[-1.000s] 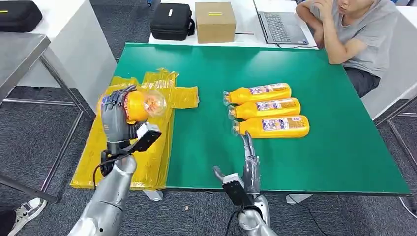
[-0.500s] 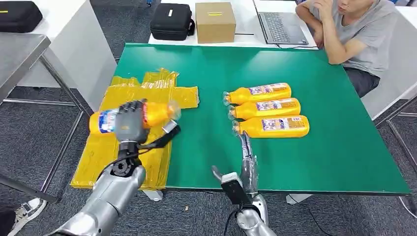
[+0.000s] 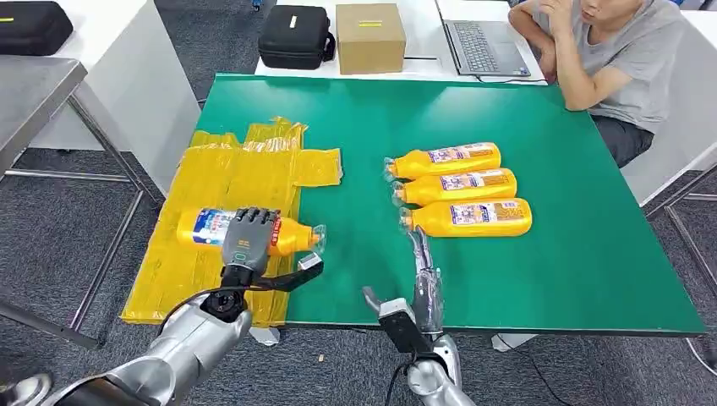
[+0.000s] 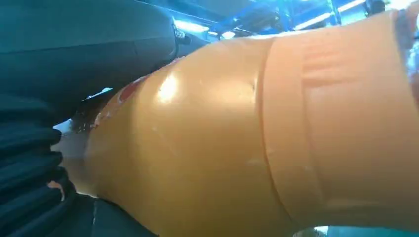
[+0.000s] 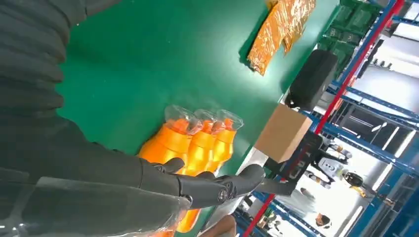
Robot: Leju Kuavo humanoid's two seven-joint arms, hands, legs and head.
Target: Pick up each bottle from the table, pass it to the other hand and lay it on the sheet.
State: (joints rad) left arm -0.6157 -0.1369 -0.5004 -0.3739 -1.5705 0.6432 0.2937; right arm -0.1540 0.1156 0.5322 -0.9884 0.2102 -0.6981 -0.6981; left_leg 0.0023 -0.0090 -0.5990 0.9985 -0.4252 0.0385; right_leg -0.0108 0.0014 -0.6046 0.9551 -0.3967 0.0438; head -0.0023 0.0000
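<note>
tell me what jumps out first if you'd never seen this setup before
The left hand grips an orange bottle lying sideways over the yellow sheet at the green table's left end. Three more bottles lie in a neat row mid-table, with the right hand open just in front of them.

Both arms are showing silver metal shells. Left hand [image 3: 247, 241] is showing dark grey fingers [image 3: 254, 222], black cable looping at the wrist. Right hand [image 3: 426, 279] is wearing grey segmented fingers [image 5: 207, 185], black camera block behind.
</note>
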